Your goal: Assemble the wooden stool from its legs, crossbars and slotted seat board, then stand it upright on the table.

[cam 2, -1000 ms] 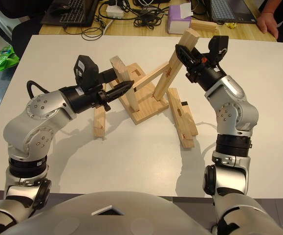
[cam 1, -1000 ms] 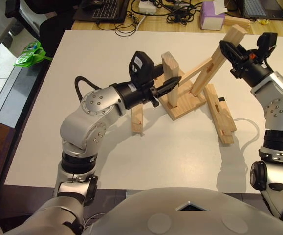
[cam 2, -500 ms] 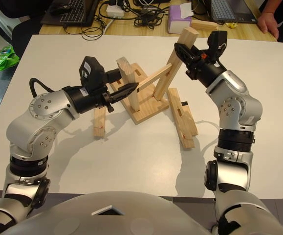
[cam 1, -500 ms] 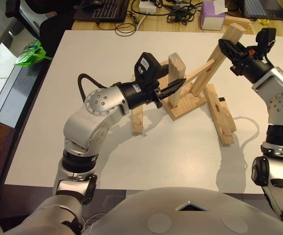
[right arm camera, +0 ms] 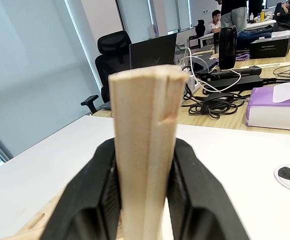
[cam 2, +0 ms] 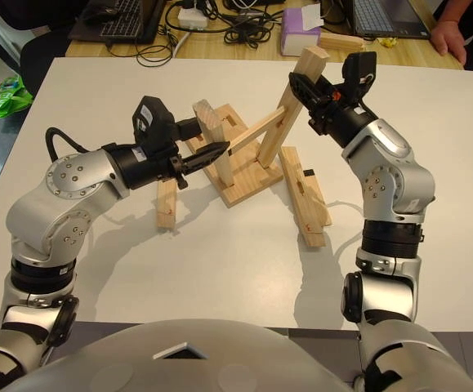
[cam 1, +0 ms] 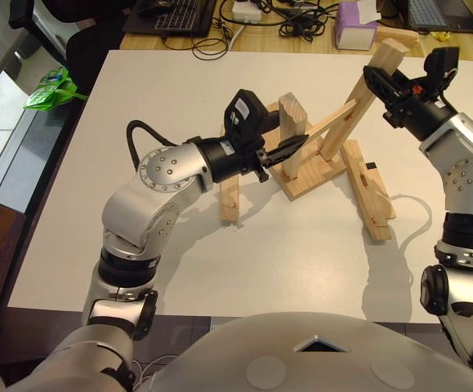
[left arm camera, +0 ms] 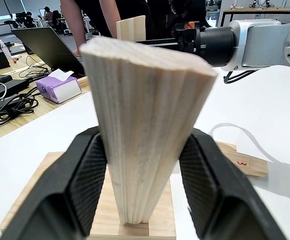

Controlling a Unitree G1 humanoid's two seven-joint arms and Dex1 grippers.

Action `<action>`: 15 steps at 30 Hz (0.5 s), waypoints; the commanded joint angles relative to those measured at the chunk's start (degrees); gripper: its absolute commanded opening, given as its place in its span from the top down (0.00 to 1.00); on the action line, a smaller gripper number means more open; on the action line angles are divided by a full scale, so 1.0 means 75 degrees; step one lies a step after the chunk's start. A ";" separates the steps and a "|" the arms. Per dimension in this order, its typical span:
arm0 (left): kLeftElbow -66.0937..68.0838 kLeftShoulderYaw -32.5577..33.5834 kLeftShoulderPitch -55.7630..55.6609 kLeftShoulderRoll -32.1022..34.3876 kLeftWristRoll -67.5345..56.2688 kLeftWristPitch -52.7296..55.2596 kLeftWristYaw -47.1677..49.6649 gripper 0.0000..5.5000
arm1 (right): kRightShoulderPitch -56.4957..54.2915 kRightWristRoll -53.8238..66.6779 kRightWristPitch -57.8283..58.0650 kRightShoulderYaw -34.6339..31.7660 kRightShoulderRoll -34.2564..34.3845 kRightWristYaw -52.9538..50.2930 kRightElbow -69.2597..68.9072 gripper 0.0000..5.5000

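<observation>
Your left gripper [cam 1: 297,143] is clamped on the short, pale wooden leg [cam 1: 292,114] that stands up in the middle of the picture. In the left wrist view the black pads [left arm camera: 84,185] press on both sides of it. The foot of this leg sits on the flat, light wooden seat board [cam 1: 314,175], which lies on the white table [cam 1: 301,261].

Your right gripper [cam 1: 381,82], at the upper right, is squeezed tight on the top of the tall, leaning wooden leg [cam 1: 338,139]. A thin wooden crossbar [cam 1: 324,126] runs between the two legs.

The job now looks like getting the tall leg to sit right in the board. Hold the short leg firm and do not let it tip. Move the tall leg slowly, just a little at a time. Do not pull the legs apart, or the crossbar may pop out.

Three more wooden pieces wait on the table: a short bar [cam 1: 229,200] left of the board and a long slotted piece [cam 1: 367,192] with another beside it to the right.
</observation>
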 commanded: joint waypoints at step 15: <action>0.0212 -0.0231 -0.0136 -0.0108 0.0042 0.0145 -0.0133 0.62 | 0.0137 -0.0479 -0.0137 0.0454 -0.0029 0.0274 0.0106 0.51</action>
